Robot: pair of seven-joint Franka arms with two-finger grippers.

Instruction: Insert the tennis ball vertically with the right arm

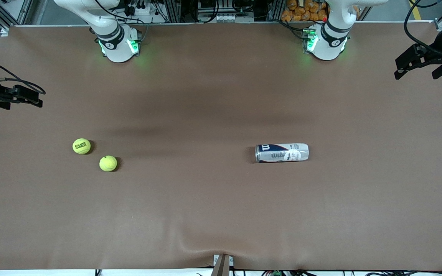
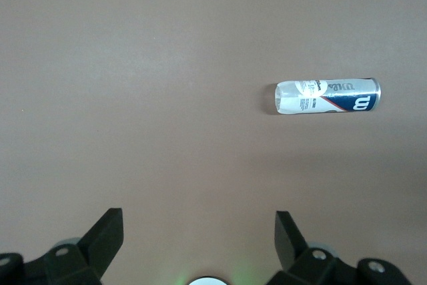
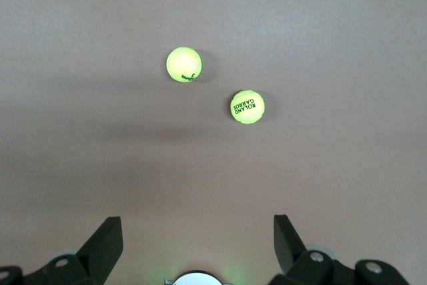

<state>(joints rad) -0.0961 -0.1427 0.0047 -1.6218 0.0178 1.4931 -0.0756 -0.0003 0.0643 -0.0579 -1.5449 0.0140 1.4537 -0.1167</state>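
From the front we see the whole brown table point(image 1: 221, 214), with a can point(image 1: 282, 152) lying on its side toward the left arm's end. Two tennis balls sit well apart from the can, toward the right arm's end: a lettered ball point(image 1: 81, 146), and another just beside it, slightly nearer the front camera. Only this view shows can and balls together. The right wrist view shows just the two balls, both lettered, with the right gripper point(image 3: 197, 245) high over bare table, fingers spread open and empty. The left wrist view shows only the can point(image 2: 327, 95), with the left gripper point(image 2: 199, 245) likewise open and empty, waiting over the table.
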